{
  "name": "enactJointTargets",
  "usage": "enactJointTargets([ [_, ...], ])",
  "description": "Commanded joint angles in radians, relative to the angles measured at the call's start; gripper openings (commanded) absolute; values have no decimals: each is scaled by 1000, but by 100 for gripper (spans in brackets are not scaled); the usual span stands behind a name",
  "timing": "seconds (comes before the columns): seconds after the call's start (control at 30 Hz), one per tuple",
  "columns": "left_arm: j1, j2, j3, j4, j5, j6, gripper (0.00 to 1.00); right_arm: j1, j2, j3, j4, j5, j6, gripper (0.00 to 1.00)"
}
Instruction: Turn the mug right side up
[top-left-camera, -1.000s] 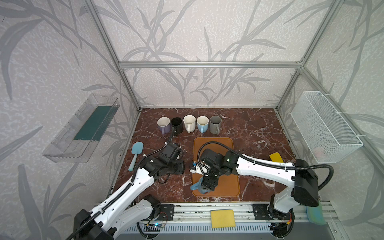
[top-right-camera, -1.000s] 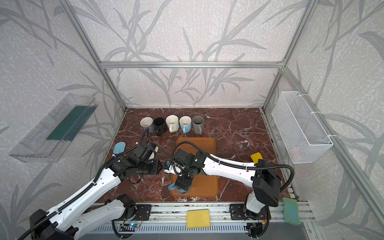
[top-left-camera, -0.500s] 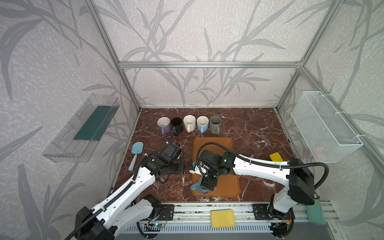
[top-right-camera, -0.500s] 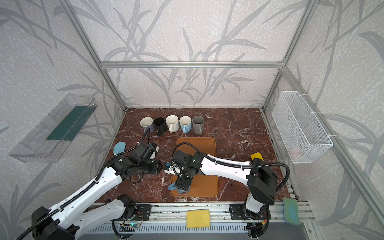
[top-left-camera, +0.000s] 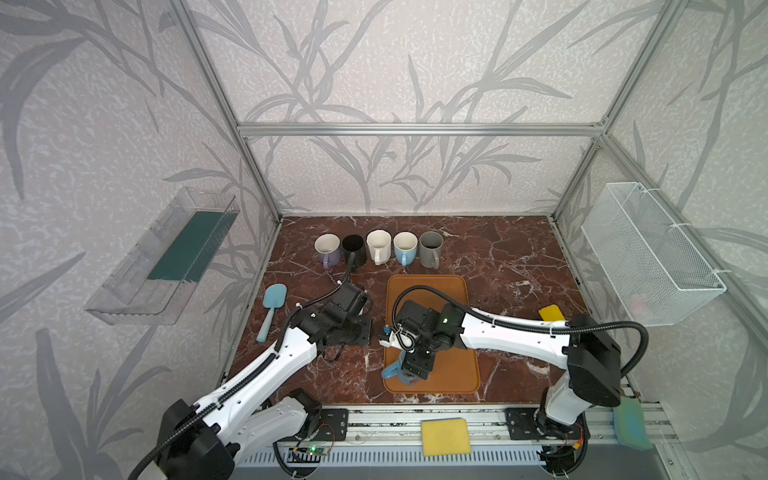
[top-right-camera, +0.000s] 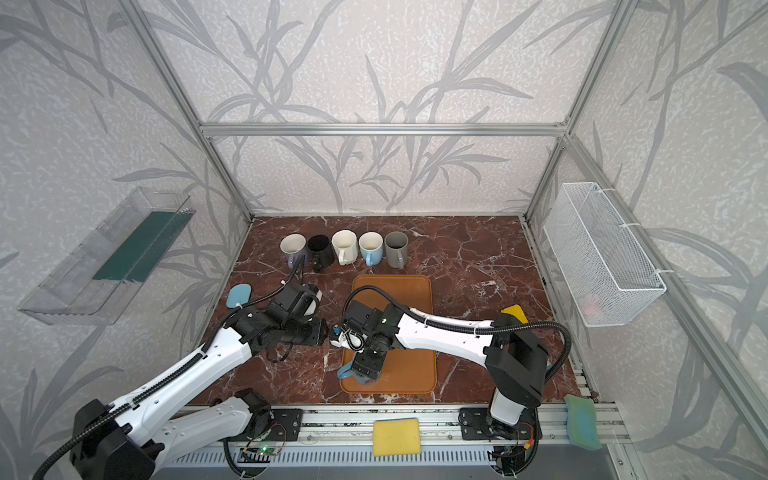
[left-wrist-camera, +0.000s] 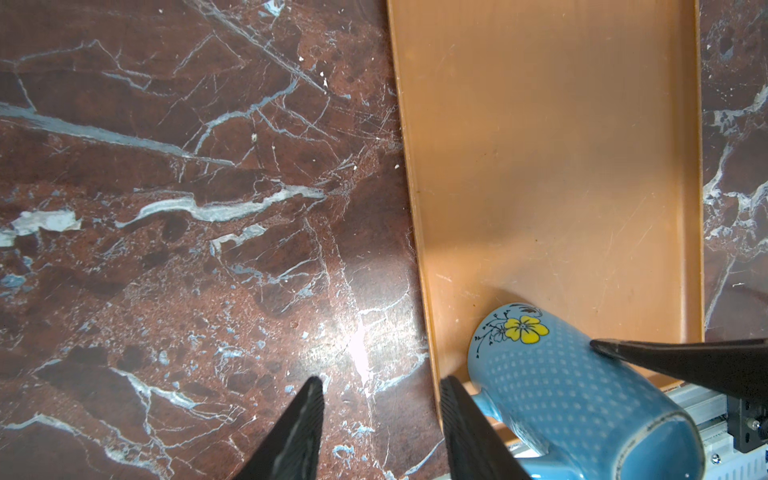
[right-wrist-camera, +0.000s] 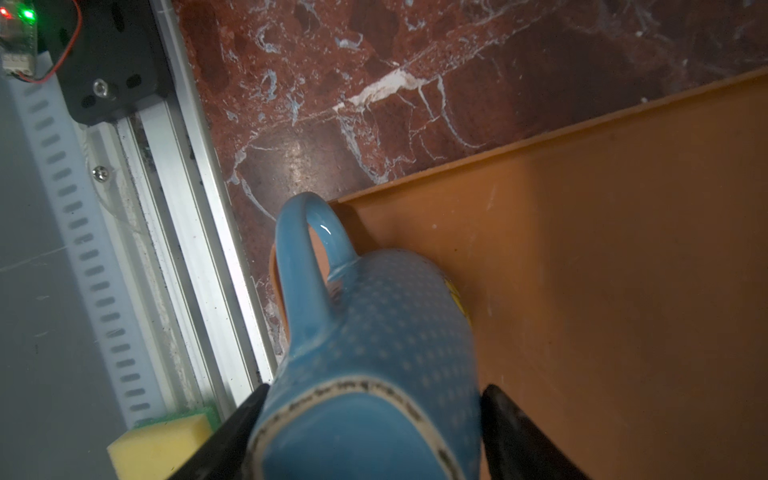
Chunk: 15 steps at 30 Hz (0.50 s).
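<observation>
A blue dotted mug (top-left-camera: 390, 370) (top-right-camera: 344, 370) with a yellow flower (left-wrist-camera: 525, 329) lies tilted at the front left corner of the orange tray (top-left-camera: 432, 291) (left-wrist-camera: 540, 166). Its base faces the right wrist camera. Its handle (right-wrist-camera: 303, 249) reaches over the tray's corner toward the front rail. My right gripper (top-left-camera: 411, 370) (right-wrist-camera: 374, 392) comes down from above, and its fingers press on both sides of the mug's body near the base. My left gripper (left-wrist-camera: 382, 382) hangs open and empty over the marble, just left of the tray's edge and beside the mug.
Several upright mugs (top-left-camera: 378, 247) stand in a row at the back. A blue spatula (top-left-camera: 272, 307) lies at the left, and a yellow piece (top-left-camera: 550, 311) right of the tray. Sponges (top-left-camera: 444, 436) (top-left-camera: 631, 424) sit on the front rail. A wire basket (top-left-camera: 648, 253) hangs on the right wall.
The right gripper's jaws have narrowed onto the mug's sides. The right arm shifted slightly left. The left arm and the mug stay where they were.
</observation>
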Motion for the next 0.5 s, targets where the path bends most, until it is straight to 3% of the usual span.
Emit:
enactJointTargets([
  [0.0,-4,9,17,26,-3,16,49,-36,14,31,-21,25,-11,75],
  [0.3,-4,55,15,73,29,45,49,-168,57,58,22,-7,-66,74],
  [0.47,-4,67,10,137,105,76,49,-235,83,68,77,-89,-179,75],
])
